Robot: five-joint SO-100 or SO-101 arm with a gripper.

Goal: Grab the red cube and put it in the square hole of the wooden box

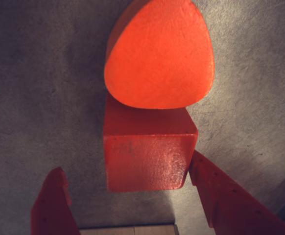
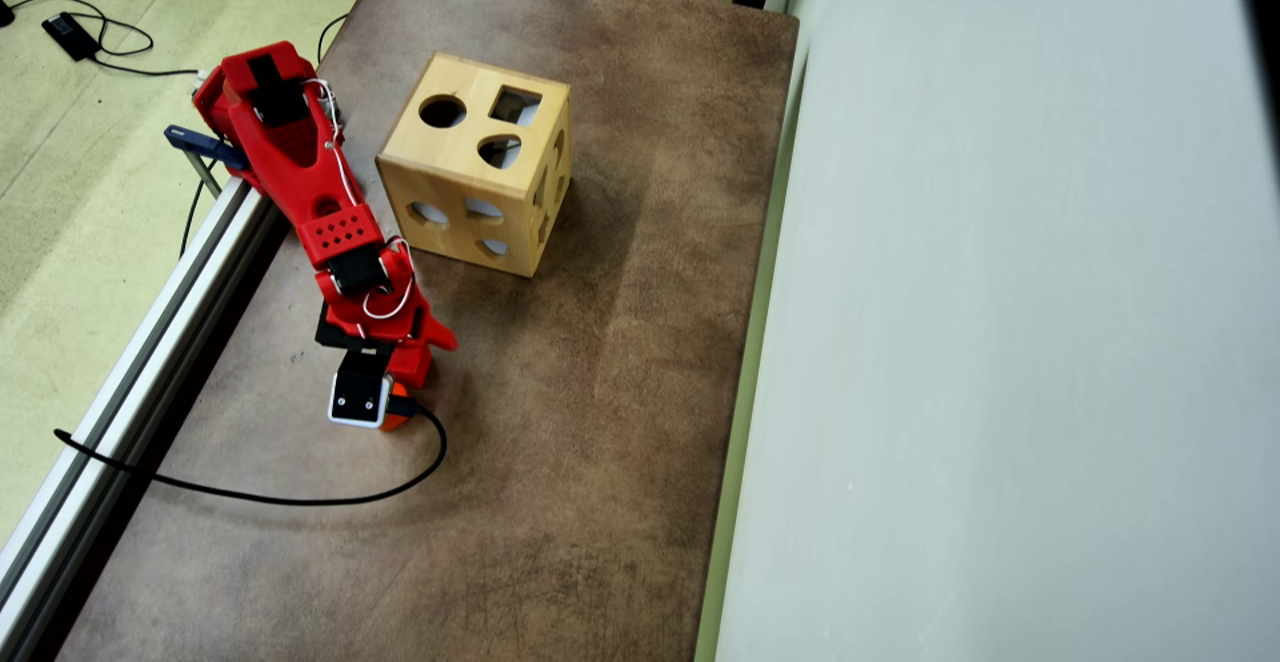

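In the wrist view the red cube [image 1: 147,156] rests on the brown mat, right below the frame's middle. My gripper [image 1: 127,164] is open, and the cube's near part sits between the two red fingers. The right finger [image 1: 216,191] lies against the cube's lower right corner, while the left finger [image 1: 54,200] stands well clear of it. In the overhead view the wooden box [image 2: 440,212] stands upper left of the mat's middle, its square hole [image 2: 515,105] in the top face. There the wrist camera [image 2: 360,397] partly hides the cube and the fingers.
An orange-red rounded heart-shaped block [image 1: 159,54] touches the cube's far side. A light wooden strip [image 1: 128,229] shows at the wrist view's bottom edge. A black cable [image 2: 300,497] curves over the mat [image 2: 560,422]. An aluminium rail [image 2: 150,342] runs along its left edge.
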